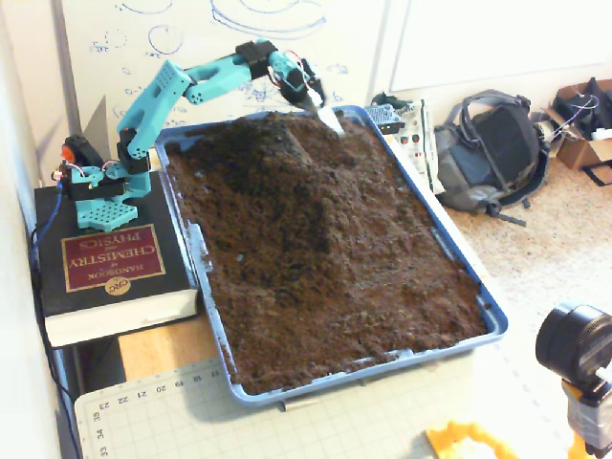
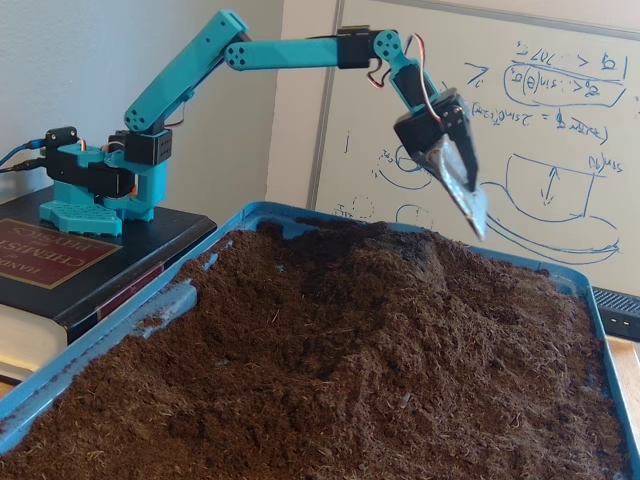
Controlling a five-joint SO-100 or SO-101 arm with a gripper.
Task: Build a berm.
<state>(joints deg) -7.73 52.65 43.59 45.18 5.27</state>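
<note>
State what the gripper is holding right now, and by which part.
Nothing separate is visibly held. The teal arm's gripper ends in a pale scoop-like blade and hangs in the air above the dark brown soil ridge; whether it carries any soil cannot be told.

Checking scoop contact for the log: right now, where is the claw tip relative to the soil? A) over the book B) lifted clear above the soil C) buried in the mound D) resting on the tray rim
B: in a fixed view the claw hangs in the air in front of the whiteboard, with a visible gap above the berm in the blue tray.
</note>
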